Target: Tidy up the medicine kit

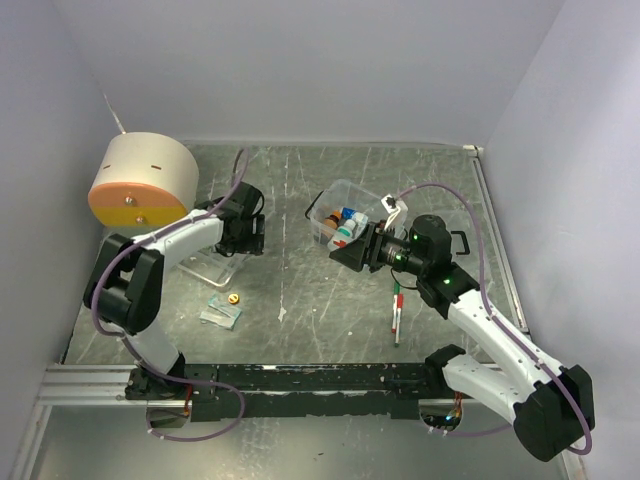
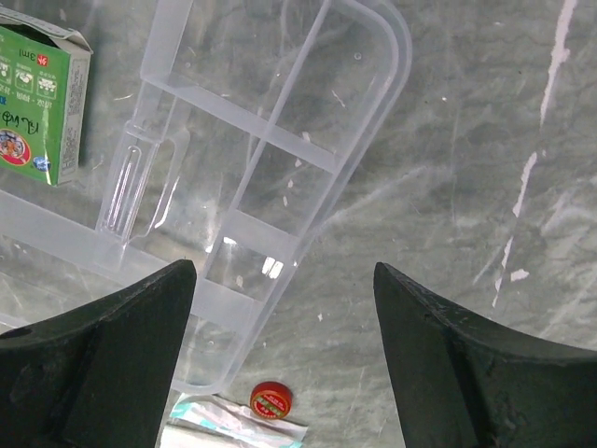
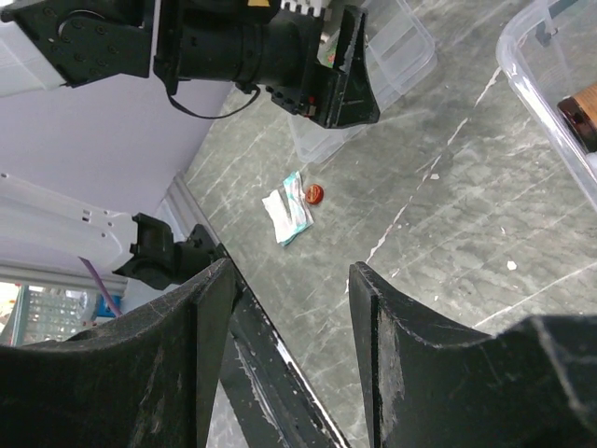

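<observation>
A clear plastic box [image 1: 338, 196] at table centre holds several small bottles and packs; its rim also shows in the right wrist view [image 3: 546, 70]. A clear divided tray [image 2: 270, 140] lies flat under my left gripper [image 2: 284, 275], which is open and empty above the tray's corner. A green medicine carton [image 2: 42, 103] lies in the tray. A small red tin [image 2: 271, 400] and a white-and-teal sachet [image 2: 233, 427] lie just in front of the tray, as the top view shows for both the tin [image 1: 233, 297] and the sachet [image 1: 220, 313]. My right gripper [image 3: 289, 280] is open and empty, at the front edge of the box [image 1: 350, 250].
A large beige and orange cylinder [image 1: 142, 180] stands at the back left. A red-and-white pen-like stick [image 1: 396, 310] lies right of centre. Grey walls close the table on three sides. A black rail [image 1: 300, 378] runs along the near edge.
</observation>
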